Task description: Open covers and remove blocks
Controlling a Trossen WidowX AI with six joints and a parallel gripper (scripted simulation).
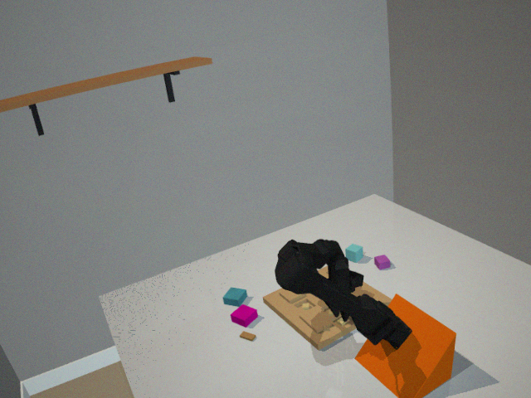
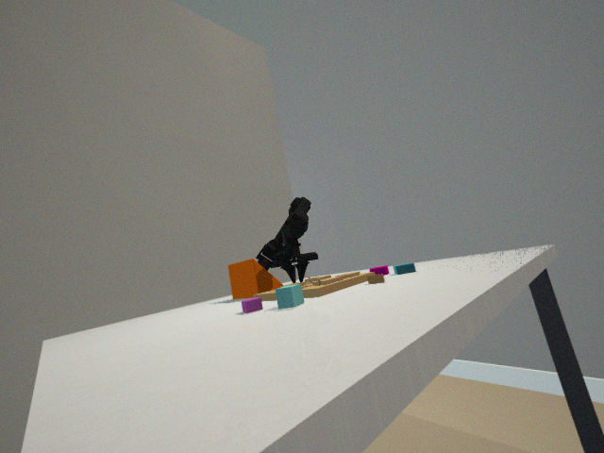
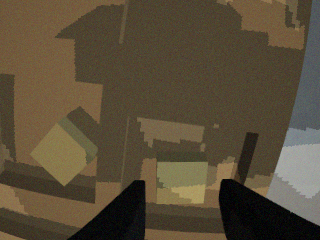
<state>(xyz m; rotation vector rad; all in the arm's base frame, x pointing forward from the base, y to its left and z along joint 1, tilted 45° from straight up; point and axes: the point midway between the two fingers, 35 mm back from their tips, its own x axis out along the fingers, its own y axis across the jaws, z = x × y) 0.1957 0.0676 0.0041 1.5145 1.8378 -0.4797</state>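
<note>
The wooden puzzle board (image 1: 279, 304) (image 2: 341, 282) (image 3: 54, 27) lies on the white table in front of the arm. My gripper (image 3: 183, 190) (image 2: 296, 276) is open and hovers low over the board, its fingers astride an uncovered well with a pale yellow block (image 3: 182, 175) in it. A second pale yellow block (image 3: 60, 154) sits tilted in the well to the left. Off the board lie a teal block (image 1: 234, 296) (image 2: 404, 268), a magenta block (image 1: 243, 315) (image 2: 378, 269), a light teal block (image 1: 354, 252) (image 2: 290, 295) and a purple block (image 1: 382, 261) (image 2: 251, 304).
An orange wedge (image 1: 424, 347) (image 2: 246, 277) stands at the arm's base, a little apart from the board's near end. A small brown piece (image 1: 247, 336) (image 2: 376, 278) lies on the table beside the board near the magenta block. A wall shelf (image 1: 107, 79) hangs far off.
</note>
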